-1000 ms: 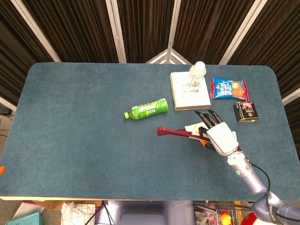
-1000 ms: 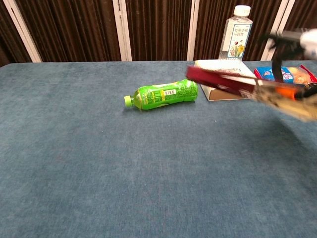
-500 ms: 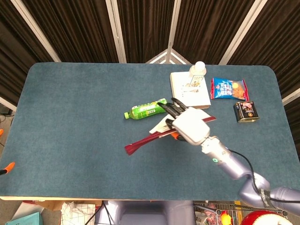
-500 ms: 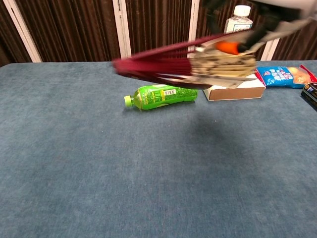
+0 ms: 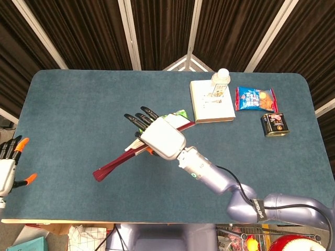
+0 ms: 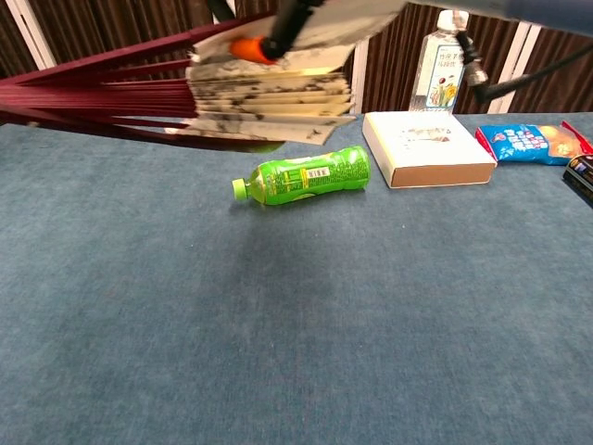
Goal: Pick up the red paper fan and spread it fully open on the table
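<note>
The folded fan [image 5: 137, 152], gripped in the right hand [image 5: 159, 139], is now carried to frame centre, above the surface [image 5: 78, 115]; the left hand [image 5: 8, 166], fingers spread, is entering at lower left, so spreading is likely next.

A wide desk [image 5: 78, 120] covered in dark teal felt fills the scene, its corners rounded. Behind the desk, dark brown pleated curtains [image 5: 89, 31] hang as a backdrop, split by pale slanting frame bars [image 5: 128, 34] that meet in a peak just past the desk's far edge. Below the desk's near edge, there's clutter on the floor: crumpled paper [image 5: 86, 236] and a teal box [image 5: 26, 244] at the near left corner. Lighting is even and soft, with faint shadows on the felt.
</note>
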